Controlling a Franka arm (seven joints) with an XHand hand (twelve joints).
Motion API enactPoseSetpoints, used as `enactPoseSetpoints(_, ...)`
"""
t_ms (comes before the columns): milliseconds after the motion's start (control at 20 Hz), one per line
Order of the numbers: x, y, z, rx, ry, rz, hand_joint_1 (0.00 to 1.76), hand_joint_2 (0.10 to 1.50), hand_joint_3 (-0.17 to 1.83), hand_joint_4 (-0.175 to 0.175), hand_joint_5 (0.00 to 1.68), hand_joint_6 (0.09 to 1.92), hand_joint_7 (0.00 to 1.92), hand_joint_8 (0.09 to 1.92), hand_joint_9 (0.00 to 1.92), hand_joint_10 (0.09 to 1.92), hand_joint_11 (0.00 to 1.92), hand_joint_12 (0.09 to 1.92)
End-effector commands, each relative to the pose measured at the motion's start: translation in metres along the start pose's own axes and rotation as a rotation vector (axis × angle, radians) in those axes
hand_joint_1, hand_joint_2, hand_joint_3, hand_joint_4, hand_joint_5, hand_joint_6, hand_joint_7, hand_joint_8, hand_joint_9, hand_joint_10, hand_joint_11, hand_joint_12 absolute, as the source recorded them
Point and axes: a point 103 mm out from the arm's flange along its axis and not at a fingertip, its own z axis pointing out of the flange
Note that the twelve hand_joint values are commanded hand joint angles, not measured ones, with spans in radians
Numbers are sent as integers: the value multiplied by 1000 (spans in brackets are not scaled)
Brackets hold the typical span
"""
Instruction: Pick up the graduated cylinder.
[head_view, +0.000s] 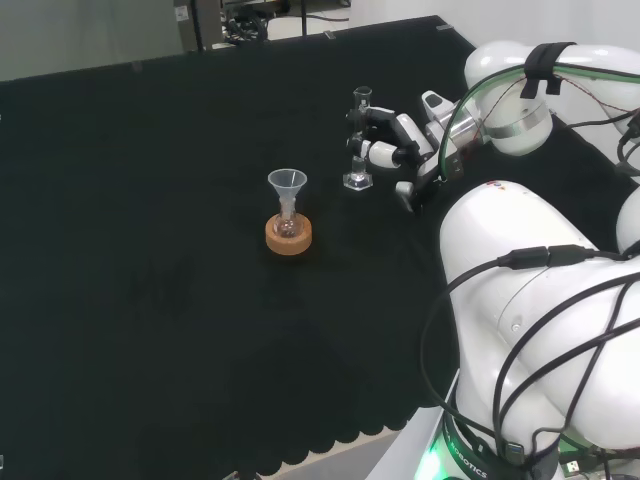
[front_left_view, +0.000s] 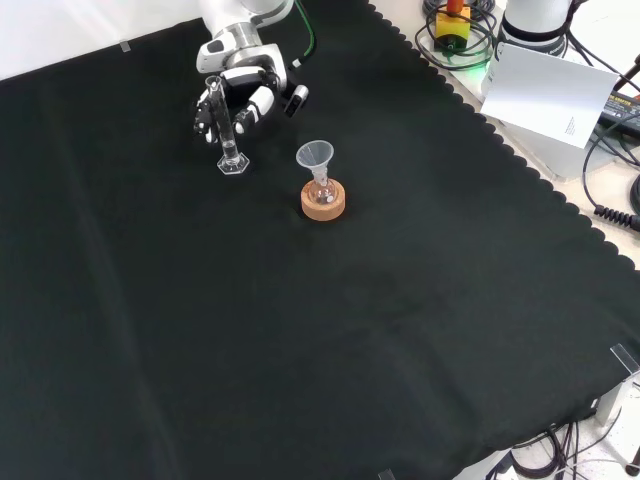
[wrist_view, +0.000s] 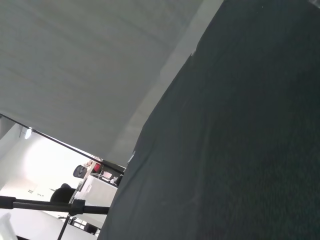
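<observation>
The graduated cylinder (head_view: 359, 140) stands upright on the black-clothed surface (head_view: 150, 250), its hexagonal foot (front_left_view: 233, 165) resting flat on the cloth. In the head view it is toward the far middle of the surface; in the front view it is near the top left.

The robot hand (head_view: 392, 145) is right against the cylinder's tube, coming from the right in the head view and from above in the front view. Its fingers (front_left_view: 212, 112) are curled round the tube's middle and upper part, with the thumb on the other side, so the robot hand has closed on the cylinder while the foot is still on the cloth.

Near it, to the lower left in the head view and to the right in the front view, a small flask sits in a cork ring (head_view: 289, 236) with a clear funnel (head_view: 287, 184) in its neck. It stands apart from the cylinder, with bare cloth between them. The white arm links (head_view: 530, 300) rise at the head view's right.
</observation>
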Motion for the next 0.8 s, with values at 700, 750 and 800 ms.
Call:
enactPoseSetpoints(700,17,4,-9,-11,-230,49,1239,1142,-3,-173,918,1085,944,1041,1231,279,1090,852)
enactPoseSetpoints(750,20,4,-11,13,-267,43,1247,1135,-3,-175,933,1067,958,1042,1251,267,1102,842)
enactPoseSetpoints(800,23,5,-13,38,-299,39,1252,1128,-2,-175,946,1050,971,1034,1274,242,1114,829)
